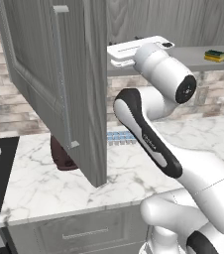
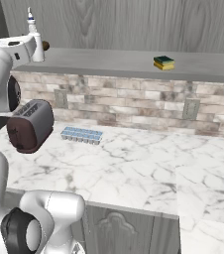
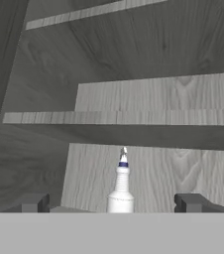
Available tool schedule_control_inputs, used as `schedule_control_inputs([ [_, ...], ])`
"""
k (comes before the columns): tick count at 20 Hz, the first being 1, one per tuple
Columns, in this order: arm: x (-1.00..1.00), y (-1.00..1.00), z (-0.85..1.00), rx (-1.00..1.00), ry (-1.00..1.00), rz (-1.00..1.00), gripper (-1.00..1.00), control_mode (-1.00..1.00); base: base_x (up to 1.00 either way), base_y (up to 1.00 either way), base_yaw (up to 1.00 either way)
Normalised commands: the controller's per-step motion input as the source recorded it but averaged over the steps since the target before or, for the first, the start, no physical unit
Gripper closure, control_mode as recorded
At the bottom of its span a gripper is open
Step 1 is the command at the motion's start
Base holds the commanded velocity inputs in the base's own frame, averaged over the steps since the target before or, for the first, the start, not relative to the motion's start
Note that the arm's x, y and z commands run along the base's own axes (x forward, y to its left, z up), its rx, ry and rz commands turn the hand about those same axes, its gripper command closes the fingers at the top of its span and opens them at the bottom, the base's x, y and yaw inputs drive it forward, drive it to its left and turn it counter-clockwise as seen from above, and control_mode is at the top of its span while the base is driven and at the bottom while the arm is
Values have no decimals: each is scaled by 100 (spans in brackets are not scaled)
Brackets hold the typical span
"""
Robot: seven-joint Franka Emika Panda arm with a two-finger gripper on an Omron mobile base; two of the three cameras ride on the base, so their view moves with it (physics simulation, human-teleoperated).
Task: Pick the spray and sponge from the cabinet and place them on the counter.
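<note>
Opaque plastic, the spray (image 3: 120,191) looks light and tippy; our gripper (image 3: 111,203), wide open and empty, should take its body.

The spray's (image 3: 121,191) base is cut off below, and the toaster (image 1: 62,156) sits half hidden behind the cabinet (image 1: 79,89) door.

Matt grey wood-grain cabinet (image 1: 49,74), veined white marble counter (image 2: 134,168), opaque plastic spray (image 3: 121,191), rough brick backsplash (image 2: 124,101)
</note>
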Motion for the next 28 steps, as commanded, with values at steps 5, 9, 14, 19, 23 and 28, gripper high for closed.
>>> schedule_control_inputs([
  [5, 24, 0, 1, 0, 0, 0, -100, -100, 0, 0, 0],
  [9, 25, 0, 2, 0, 0, 0, -100, -100, 0, 0, 0],
  [14, 25, 0, 1, 0, 0, 0, -100, -100, 0, 0, 0],
  [19, 24, 0, 0, 0, 0, 0, -100, -100, 0, 0, 0],
  [23, 27, 4, 0, 0, 0, 0, -100, -100, 0, 0, 0],
  [28, 23, 5, 0, 0, 0, 0, -100, -100, 0, 0, 0],
])
